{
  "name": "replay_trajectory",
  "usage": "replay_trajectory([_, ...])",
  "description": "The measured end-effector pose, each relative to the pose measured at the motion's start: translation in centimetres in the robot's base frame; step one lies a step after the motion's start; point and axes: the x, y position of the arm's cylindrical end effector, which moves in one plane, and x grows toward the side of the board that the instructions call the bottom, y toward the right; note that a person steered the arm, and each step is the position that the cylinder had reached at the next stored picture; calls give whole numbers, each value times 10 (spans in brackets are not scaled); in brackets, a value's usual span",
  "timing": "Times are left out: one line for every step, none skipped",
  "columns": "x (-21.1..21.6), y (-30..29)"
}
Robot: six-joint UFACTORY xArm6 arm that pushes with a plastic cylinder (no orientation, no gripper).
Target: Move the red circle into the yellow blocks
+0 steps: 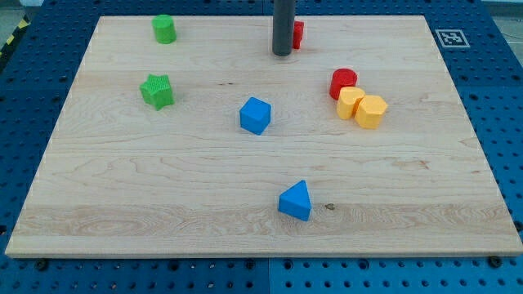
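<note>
Currently, the wooden board (122,196) fills most of the view, resting on a blue perforated table (24,106). The dark rod descends from the view's top; my tip (282,54) sits on the board near the top edge, touching or just beside a second red block (298,33), which is partly hidden behind the rod. The arm carries no claw, so no jaw state applies. The blue triangular block (296,201) lies near the view's bottom centre. The blue cube-like block (255,115) lies mid-board. The green star block (157,91) and the green cylinder (164,28) occupy the view's upper left. Two yellow blocks (362,107) touch each other at the view's right. The red circle (343,82) touches the nearer yellow block on its upper-left side, well apart from my tip.
</note>
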Motion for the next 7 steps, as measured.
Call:
replay_trajectory([11,0])
replay_trajectory([46,0])
replay_trajectory([54,0])
replay_trajectory([44,0])
replay_trajectory([44,2])
replay_trajectory([44,7])
replay_trajectory([44,28])
